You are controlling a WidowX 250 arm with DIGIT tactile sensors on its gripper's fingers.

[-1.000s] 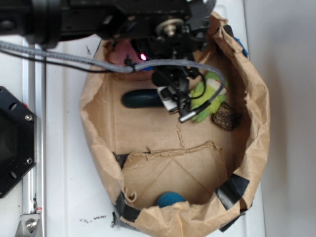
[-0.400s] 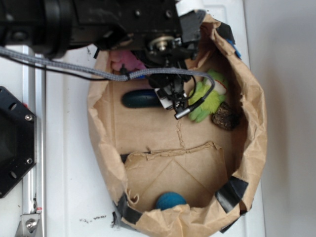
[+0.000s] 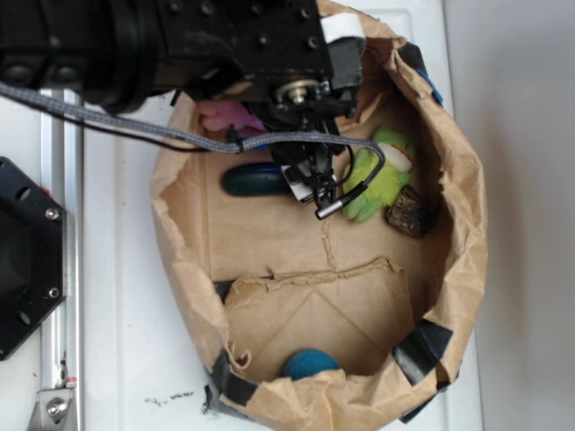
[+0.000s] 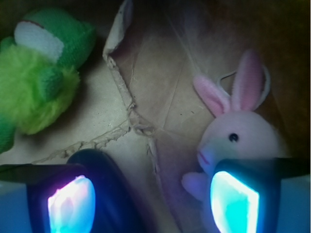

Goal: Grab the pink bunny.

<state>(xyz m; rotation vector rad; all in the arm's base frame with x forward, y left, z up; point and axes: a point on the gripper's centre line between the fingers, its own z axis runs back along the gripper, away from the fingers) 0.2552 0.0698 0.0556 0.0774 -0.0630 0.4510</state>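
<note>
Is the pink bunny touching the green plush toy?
Apart. The wrist view shows bare brown paper between the pink bunny on the right and the green plush toy on the left.

bare bag floor (image 4: 160, 82) mid | green plush (image 4: 39, 73) left | pink bunny (image 4: 238, 133) right, probably touching tool pad (image 4: 233, 204)

Two views: one overhead from outside, one close from the wrist.

The scene is looked down upon from above by the exterior camera, so that the whole paper bag (image 3: 467, 224) is taken in, its upper edge partly covered by the arm. The bag's floor is seen from close by the wrist camera, between the fingertips (image 4: 233, 199). The pink bunny (image 4: 240, 133) and the green plush (image 4: 39, 77) are shared by both views.
</note>
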